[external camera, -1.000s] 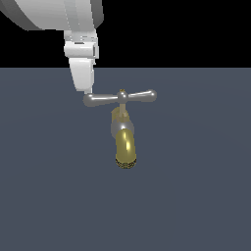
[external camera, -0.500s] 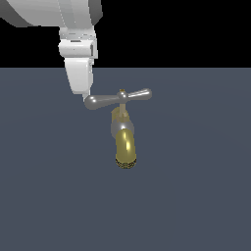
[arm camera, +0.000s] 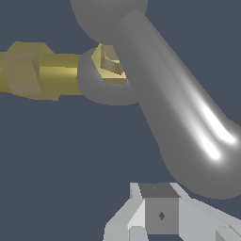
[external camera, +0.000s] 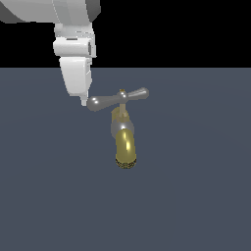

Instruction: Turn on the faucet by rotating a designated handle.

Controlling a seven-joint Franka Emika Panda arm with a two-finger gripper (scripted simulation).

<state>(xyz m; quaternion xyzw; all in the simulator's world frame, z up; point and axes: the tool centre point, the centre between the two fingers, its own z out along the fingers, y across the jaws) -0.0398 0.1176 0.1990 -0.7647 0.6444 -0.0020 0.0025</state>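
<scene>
On the dark surface (external camera: 206,196), faucet (external camera: 125,147) sitting mid-scene, handle (external camera: 117,99) tilting, white pincer (external camera: 84,102) touching its end at the exterior view's left, finger spacing indeterminable.

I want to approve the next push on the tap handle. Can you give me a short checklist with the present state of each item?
1. Gripper beside the handle's near end: ok.
2. Fingertip touching that end: cannot tell; they look very close in the wrist view.
3. Handle already tilted, exterior view's right end higher: ok.
4. Faucet spout clear of the arm: ok.
5. Jaws open or shut: cannot tell.
</scene>
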